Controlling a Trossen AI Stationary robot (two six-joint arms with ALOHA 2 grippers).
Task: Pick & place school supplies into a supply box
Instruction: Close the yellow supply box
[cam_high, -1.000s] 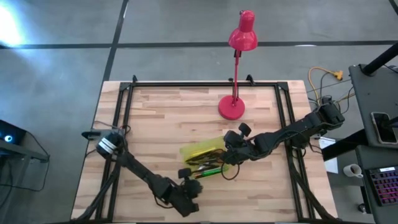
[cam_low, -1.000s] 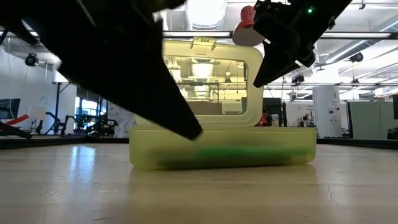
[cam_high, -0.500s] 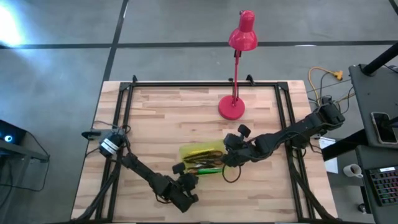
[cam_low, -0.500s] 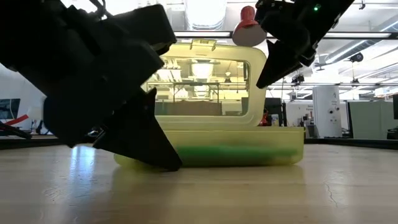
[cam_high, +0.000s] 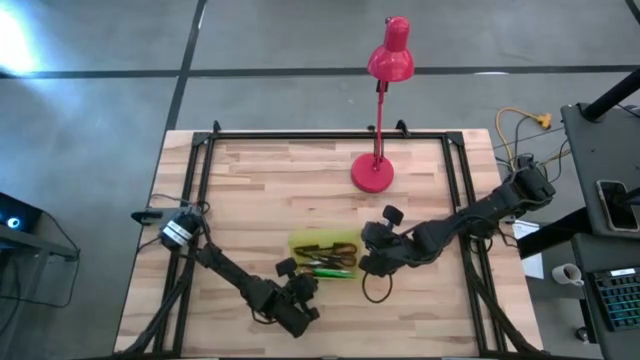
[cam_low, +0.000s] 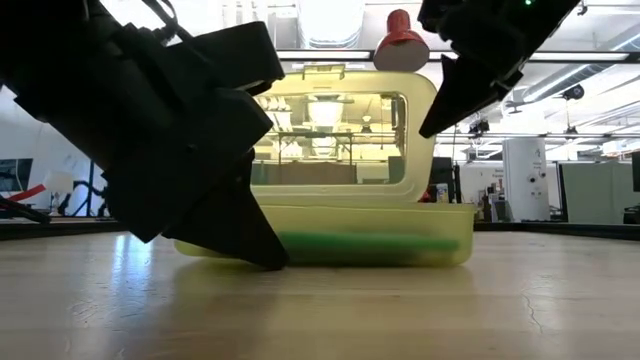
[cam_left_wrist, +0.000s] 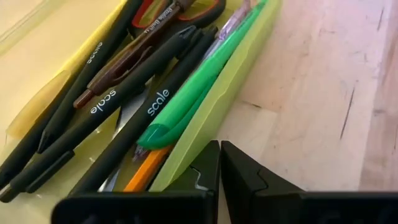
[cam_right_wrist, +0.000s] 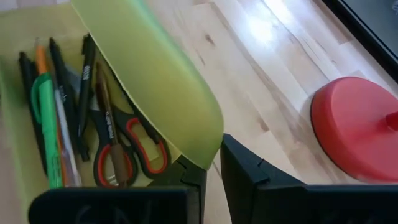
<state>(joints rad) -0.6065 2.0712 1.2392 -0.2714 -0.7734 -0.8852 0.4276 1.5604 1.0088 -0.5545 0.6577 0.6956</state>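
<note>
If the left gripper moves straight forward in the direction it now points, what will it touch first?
Probably the box: the shut left gripper sits right at its near wall, seemingly touching. Beyond that wall lie the pens. Depth is hard to judge.

place: lab/workshop | evidence: concrete floor (cam_high: 300, 40), ceiling ducts (cam_low: 330, 20), equipment racks (cam_low: 590, 190)
</note>
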